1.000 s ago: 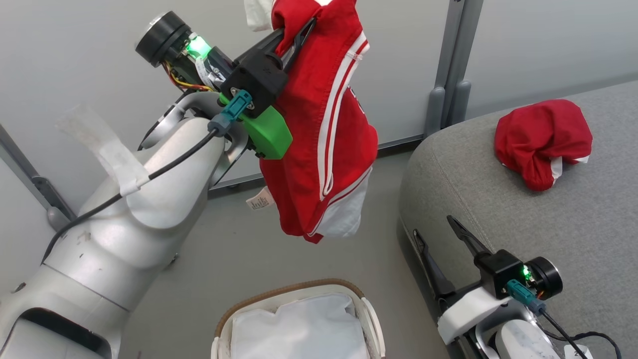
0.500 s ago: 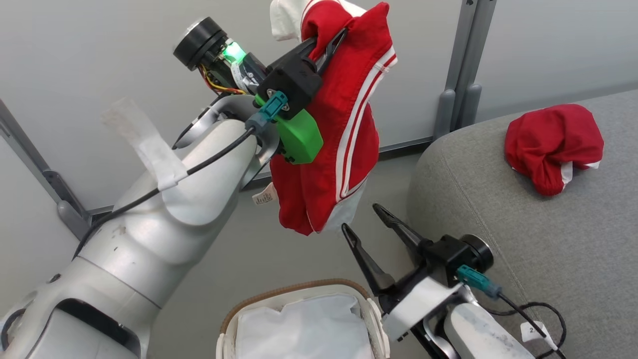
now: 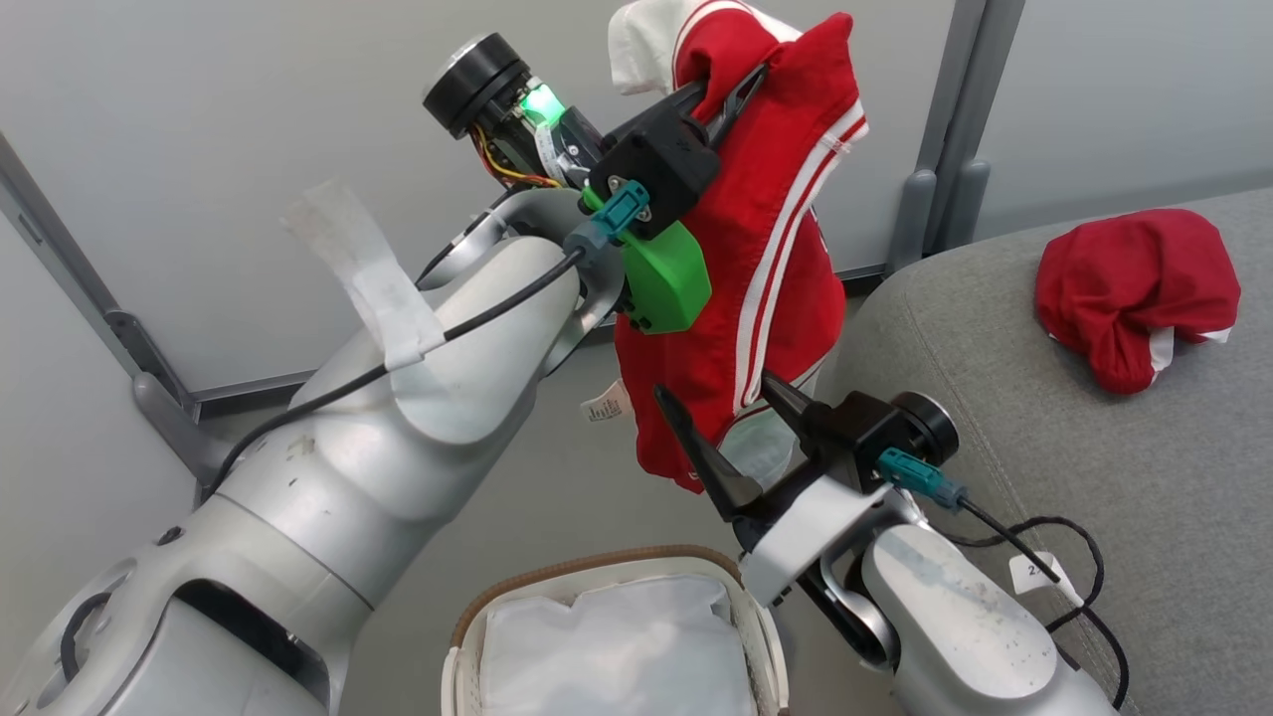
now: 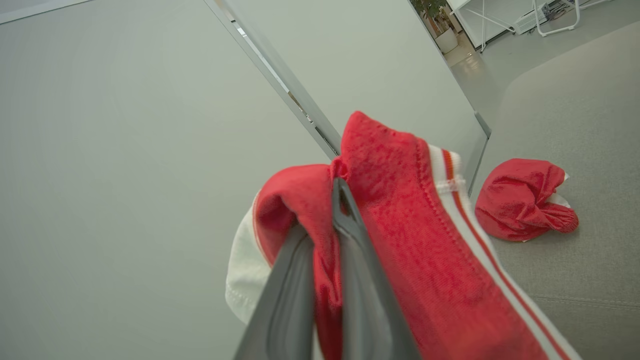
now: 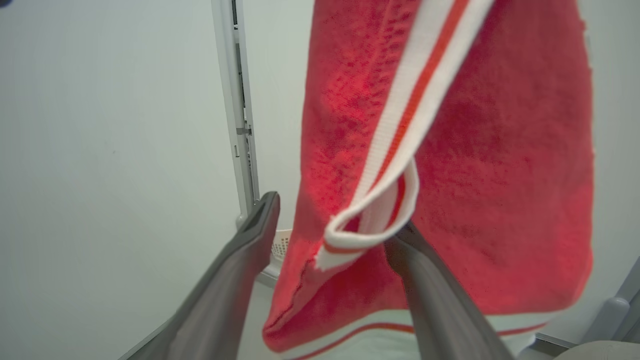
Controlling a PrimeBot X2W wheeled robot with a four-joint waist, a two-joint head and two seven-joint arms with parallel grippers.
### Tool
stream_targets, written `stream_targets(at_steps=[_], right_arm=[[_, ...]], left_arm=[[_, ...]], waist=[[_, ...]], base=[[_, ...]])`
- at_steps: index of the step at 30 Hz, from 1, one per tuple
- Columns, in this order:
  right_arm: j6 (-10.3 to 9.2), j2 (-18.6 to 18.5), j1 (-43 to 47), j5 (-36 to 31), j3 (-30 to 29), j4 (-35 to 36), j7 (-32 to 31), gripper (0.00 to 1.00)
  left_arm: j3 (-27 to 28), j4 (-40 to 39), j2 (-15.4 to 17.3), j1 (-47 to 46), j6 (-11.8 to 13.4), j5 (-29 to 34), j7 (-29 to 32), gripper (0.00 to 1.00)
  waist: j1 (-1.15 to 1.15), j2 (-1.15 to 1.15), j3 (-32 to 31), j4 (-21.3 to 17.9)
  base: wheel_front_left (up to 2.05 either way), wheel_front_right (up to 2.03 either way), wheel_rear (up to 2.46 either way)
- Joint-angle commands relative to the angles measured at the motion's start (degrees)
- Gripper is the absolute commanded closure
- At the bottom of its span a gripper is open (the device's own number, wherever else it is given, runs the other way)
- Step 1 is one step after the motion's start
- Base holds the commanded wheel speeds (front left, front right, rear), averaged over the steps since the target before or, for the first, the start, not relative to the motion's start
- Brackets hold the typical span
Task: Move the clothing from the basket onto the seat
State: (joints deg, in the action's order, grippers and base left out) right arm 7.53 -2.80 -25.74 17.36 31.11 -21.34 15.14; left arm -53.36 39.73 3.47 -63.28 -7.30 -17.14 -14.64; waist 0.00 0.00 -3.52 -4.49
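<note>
High in the head view, my left gripper (image 3: 731, 91) is shut on the top of a red garment (image 3: 786, 288) with white stripes, which hangs free in the air. My right gripper (image 3: 718, 393) stands open, its fingers on either side of that garment's lower hem. In the right wrist view the striped trim (image 5: 395, 125) dangles between my open right gripper (image 5: 337, 215) fingers. The left wrist view shows my left gripper (image 4: 322, 210) clamped on the fabric (image 4: 400, 225). A second red garment (image 3: 1134, 283) lies bunched on the grey seat (image 3: 1044, 447). The basket (image 3: 597, 582) below holds its white liner (image 3: 617, 646).
Pale wall panels with grey posts (image 3: 945, 149) stand behind the seat and the hanging garment. A black cable with a white tag (image 3: 1034, 572) trails from my right arm over the seat's edge. Grey floor (image 3: 557, 467) lies between basket and wall.
My left gripper has held the hanging garment nearly in place. My right gripper has risen from the seat's edge to the garment's lower hem, still open. The camera shifted somewhat.
</note>
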Motion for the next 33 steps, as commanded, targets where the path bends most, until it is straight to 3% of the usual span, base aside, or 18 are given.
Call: stream_targets(at_steps=[1,2,3,4,7,20,22,23,24,25,33], right_arm=[[-0.08,-0.17,-1.13,-0.94,0.19,-0.32,0.01,0.0],[-0.08,-0.19,-1.36,-1.1,0.21,-0.58,0.01,0.0],[-0.08,-0.22,-1.74,-1.1,0.12,-0.85,0.01,0.28],[-0.08,-0.21,-2.17,-0.98,-0.09,-0.99,0.01,0.62],[-0.08,-0.18,-3.18,-1.29,-0.59,-1.32,0.02,1.0],[-0.08,-0.2,-1.86,-2.47,-3.58,1.04,0.01,1.0],[-0.08,-0.18,-1.58,-2.77,-4.07,1.79,0.01,1.0],[-0.08,-0.19,-1.41,-2.88,-4.4,2.17,0.01,1.0],[-0.08,-0.18,-1.24,-3.01,-4.69,2.48,0.01,1.0],[-0.08,-0.19,-0.98,-3.2,-5.14,2.9,0.02,1.0],[-0.08,-0.19,-0.11,-4.99,-9.03,5.17,0.02,1.0]], left_arm=[[-0.26,-0.3,-0.25,-0.56,0.08,-0.61,-0.16,1.0],[-0.6,-0.46,-0.28,-0.33,0.07,-0.79,-0.17,1.0],[-0.99,-0.6,-0.32,-0.02,0.06,-1.13,-0.2,1.0],[-1.33,-0.7,-0.36,0.32,0.03,-1.5,-0.22,1.0],[-1.91,-0.8,-0.43,0.85,0.01,-2.29,-0.29,1.0],[-0.51,1.7,0.47,4.49,0.27,-6.06,-0.54,1.0],[0.24,1.94,0.68,5.69,0.22,-6.78,-0.54,0.78],[0.41,2.01,0.86,6.3,0.2,-6.88,-0.57,0.55],[0.58,2.08,0.96,6.91,0.19,-7.19,-0.58,0.2],[0.99,1.8,1.06,7.72,0.18,-7.55,-0.59,0.0],[7.63,-2.38,2.59,17.38,0.88,-9.65,-0.57,0.0]], waist=[[0.0,0.0,0.18,0.25],[0.0,0.0,0.25,0.35],[0.0,0.0,0.32,0.45],[0.0,0.0,0.39,0.54],[0.0,0.0,0.57,0.66],[0.0,0.0,1.39,-0.29],[0.0,0.0,1.55,-0.42],[0.0,0.0,1.64,-0.46],[0.0,0.0,1.71,-0.47],[0.0,0.0,1.8,-0.48],[0.0,0.0,2.62,-0.49]], base=[[0.0,0.0,0.0],[0.0,0.0,0.0],[0.0,0.0,0.0],[0.0,0.0,0.0],[0.0,0.0,0.0],[0.0,0.0,0.0],[0.0,0.0,0.0],[0.0,0.0,0.0],[0.0,0.0,0.0],[0.0,0.0,0.0],[0.0,0.0,0.0]])
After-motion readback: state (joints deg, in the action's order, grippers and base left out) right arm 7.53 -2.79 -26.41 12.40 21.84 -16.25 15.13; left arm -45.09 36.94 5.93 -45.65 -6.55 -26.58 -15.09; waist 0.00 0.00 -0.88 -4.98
